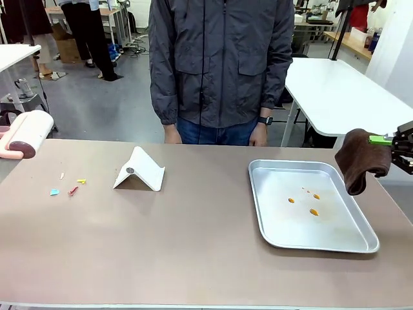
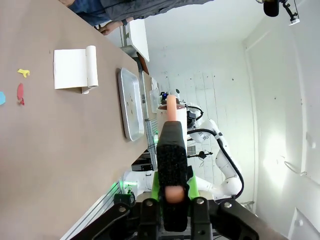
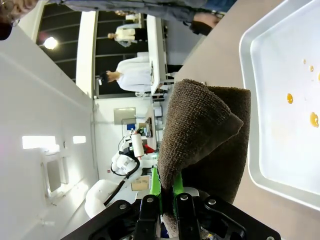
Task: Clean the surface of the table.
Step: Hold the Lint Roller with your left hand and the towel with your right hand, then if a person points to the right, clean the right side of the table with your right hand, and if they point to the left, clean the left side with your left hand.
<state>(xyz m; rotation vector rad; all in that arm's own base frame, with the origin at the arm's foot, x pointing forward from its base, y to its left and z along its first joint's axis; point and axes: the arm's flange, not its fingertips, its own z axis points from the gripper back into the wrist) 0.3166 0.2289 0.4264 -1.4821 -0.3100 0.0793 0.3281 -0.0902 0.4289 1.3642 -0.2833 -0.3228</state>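
Front on, the counter (image 1: pixel 193 252) carries a tray (image 1: pixel 335 229) near its right edge, a folded white card (image 1: pixel 141 171) left of centre and coloured scraps (image 1: pixel 68 187) near the left edge. At the right edge my right fingers (image 1: pixel 387 139) clamp a brown cloth (image 1: pixel 361 161). A lint roller (image 1: pixel 29 129) hangs at the far left corner. Along my left wrist, my left fingers (image 2: pixel 172 197) grip the roller's pink handle above the counter's edge. Along my right wrist, the cloth hangs beside the tray's rim.

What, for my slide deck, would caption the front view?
Right gripper holds a brown cloth beside the stained tray; scraps dot the table.
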